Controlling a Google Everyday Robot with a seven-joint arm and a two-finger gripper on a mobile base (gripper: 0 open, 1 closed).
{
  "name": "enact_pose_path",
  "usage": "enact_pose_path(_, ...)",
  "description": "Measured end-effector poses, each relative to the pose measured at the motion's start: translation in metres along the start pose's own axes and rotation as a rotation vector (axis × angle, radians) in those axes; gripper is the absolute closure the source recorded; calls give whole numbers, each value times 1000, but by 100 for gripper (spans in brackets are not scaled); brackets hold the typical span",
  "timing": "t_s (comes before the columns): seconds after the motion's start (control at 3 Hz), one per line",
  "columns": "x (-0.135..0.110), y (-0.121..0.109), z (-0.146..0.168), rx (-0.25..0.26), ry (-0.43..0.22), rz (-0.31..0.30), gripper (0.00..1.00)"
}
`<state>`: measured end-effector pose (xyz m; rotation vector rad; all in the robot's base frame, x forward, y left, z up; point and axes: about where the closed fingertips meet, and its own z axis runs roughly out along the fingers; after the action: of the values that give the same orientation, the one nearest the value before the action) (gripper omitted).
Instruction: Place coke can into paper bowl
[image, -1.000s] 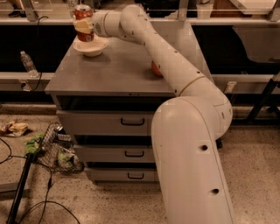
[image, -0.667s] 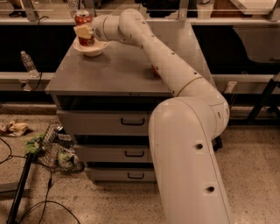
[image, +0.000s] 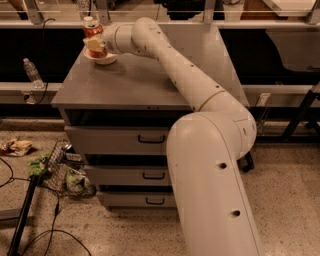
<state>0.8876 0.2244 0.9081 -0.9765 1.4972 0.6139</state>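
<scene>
The claw (image: 95, 46) is out at the far left corner of the grey surface (image: 131, 86), opening around the upright coke can (image: 91, 29). The can is down at the paper bowl (image: 107, 60), with the claw at its side.

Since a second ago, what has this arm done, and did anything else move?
The gripper, opening around the upright coke can, has come down a little, so the can is lower at the paper bowl; whether it touches I cannot tell. It is letting go. The bowl and the cabinet stayed put.
</scene>
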Motion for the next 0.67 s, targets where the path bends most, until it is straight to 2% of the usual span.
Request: enact_pose_path(0.67, 9, 0, 3, -14, 24, -27, 16)
